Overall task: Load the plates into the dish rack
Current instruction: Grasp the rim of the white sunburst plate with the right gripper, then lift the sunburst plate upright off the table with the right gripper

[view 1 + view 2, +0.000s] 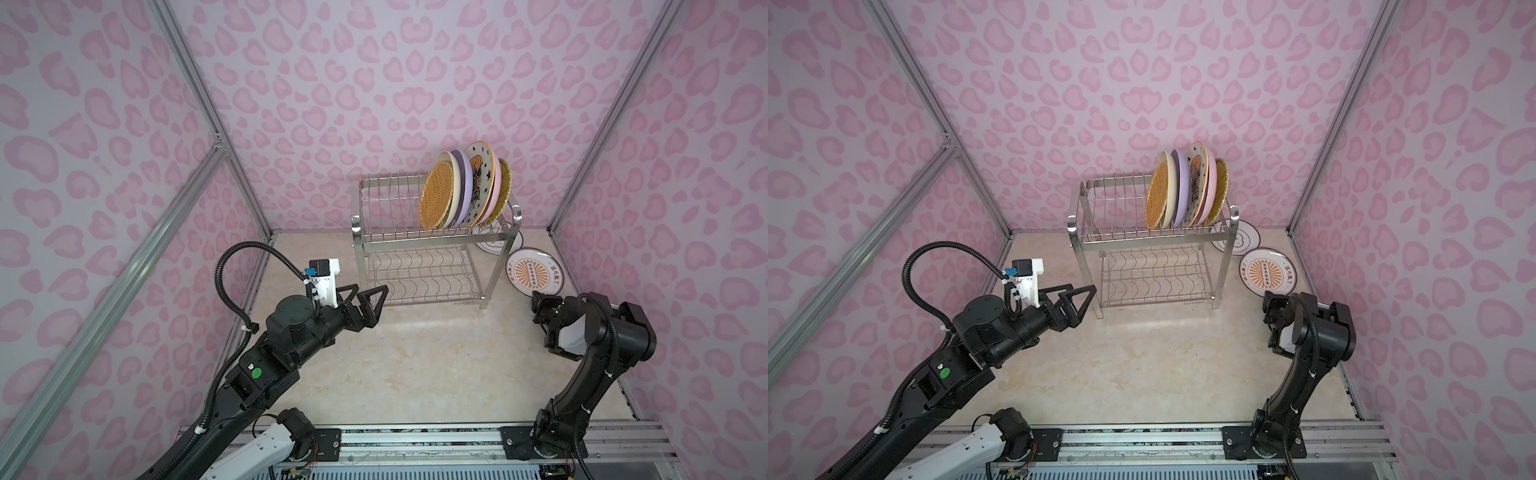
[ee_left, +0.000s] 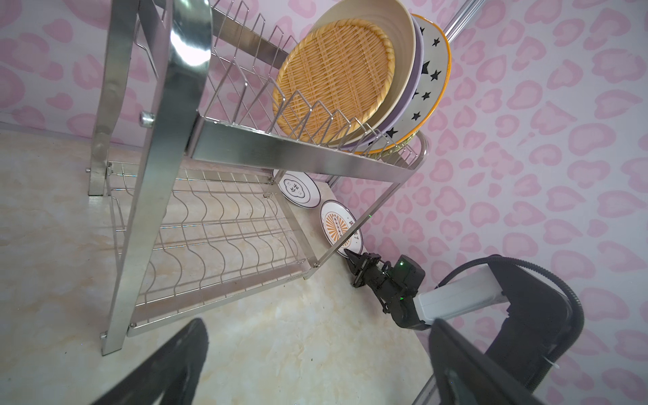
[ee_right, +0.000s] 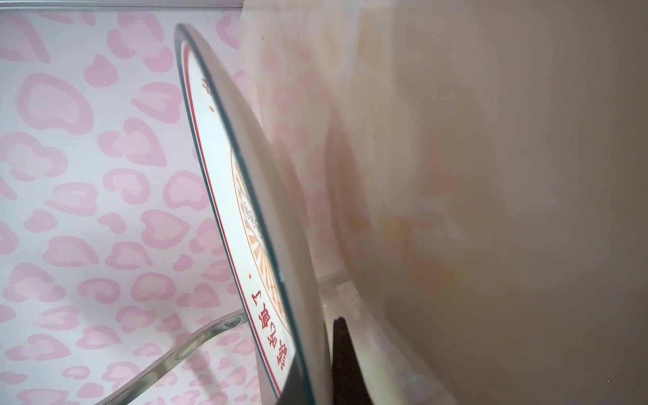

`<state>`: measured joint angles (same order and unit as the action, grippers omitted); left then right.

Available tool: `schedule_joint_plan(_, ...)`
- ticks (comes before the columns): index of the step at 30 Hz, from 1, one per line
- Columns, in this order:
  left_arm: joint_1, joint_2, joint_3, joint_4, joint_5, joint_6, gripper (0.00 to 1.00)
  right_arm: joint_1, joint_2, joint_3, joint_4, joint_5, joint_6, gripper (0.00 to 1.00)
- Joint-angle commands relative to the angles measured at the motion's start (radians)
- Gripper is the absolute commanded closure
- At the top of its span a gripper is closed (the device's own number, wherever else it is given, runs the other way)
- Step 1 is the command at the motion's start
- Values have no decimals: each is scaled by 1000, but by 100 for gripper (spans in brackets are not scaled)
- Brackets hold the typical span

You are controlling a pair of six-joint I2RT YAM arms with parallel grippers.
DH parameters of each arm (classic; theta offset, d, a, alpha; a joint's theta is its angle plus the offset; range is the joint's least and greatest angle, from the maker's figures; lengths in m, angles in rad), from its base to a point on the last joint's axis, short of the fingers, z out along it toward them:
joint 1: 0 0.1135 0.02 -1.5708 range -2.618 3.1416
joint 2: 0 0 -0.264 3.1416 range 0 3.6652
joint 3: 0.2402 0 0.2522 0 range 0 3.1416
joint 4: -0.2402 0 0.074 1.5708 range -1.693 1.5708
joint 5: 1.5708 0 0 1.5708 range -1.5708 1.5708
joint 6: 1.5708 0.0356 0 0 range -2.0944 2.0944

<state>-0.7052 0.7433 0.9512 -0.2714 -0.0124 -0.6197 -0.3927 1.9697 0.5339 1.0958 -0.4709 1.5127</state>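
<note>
In both top views, six plates (image 1: pixel 436 195) are standing on edge at the upper right end of the dish rack (image 1: pixel 395 248). Two printed plates (image 1: pixel 1248 241) are lying on the desk (image 1: pixel 415 353) beside it. The left jaws are gaping empty. Left wrist view: the rack is crossing in front of the sunburst plate (image 2: pixel 335 224). Right wrist view: the right jaws are pinching its rim.
</note>
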Motion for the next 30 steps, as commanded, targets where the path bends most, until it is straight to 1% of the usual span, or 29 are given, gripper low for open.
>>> schedule_joint_plan(1, 1, 6, 3, 20, -9, 2, 0, -7, -55, -26, -118, 17, -39, 100)
schedule_joint_plan(6, 2, -1, 1, 14, -9, 0, 0, -41, -214, -77, -208, 12, -106, 100)
schedule_joint_plan(9, 0, -4, -2, 13, -6, -4, 0, -78, -345, -101, -317, 9, -174, 100)
schedule_joint_plan(14, 2, 3, -2, 15, 11, -15, 0, -137, -628, -95, -591, 21, -313, 100)
schedule_joint_plan(18, 1, 6, -3, 20, 26, -25, 0, -171, -867, -74, -789, 37, -388, 100)
schedule_joint_plan(20, 1, 6, -5, 19, 31, -30, 0, -177, -994, -63, -882, 72, -417, 100)
schedule_joint_plan(22, 1, 7, -6, 21, 37, -34, 0, -191, -1101, -46, -961, 77, -453, 100)
schedule_joint_plan(23, 2, 7, -6, 23, 42, -35, 0, -191, -1132, -13, -1023, 65, -491, 100)
schedule_joint_plan(24, 1, 9, -4, 24, 49, -38, 0, -189, -1134, 31, -1102, 29, -535, 100)
schedule_joint_plan(25, 1, 10, -3, 25, 56, -40, 0, -172, -1135, 49, -1140, 23, -554, 100)
schedule_joint_plan(27, 1, 17, 0, 29, 72, -43, 0, -161, -1158, 40, -1121, 10, -551, 100)
schedule_joint_plan(30, 2, 23, 6, 29, 87, -47, 0, -157, -1169, 104, -1168, 4, -592, 100)
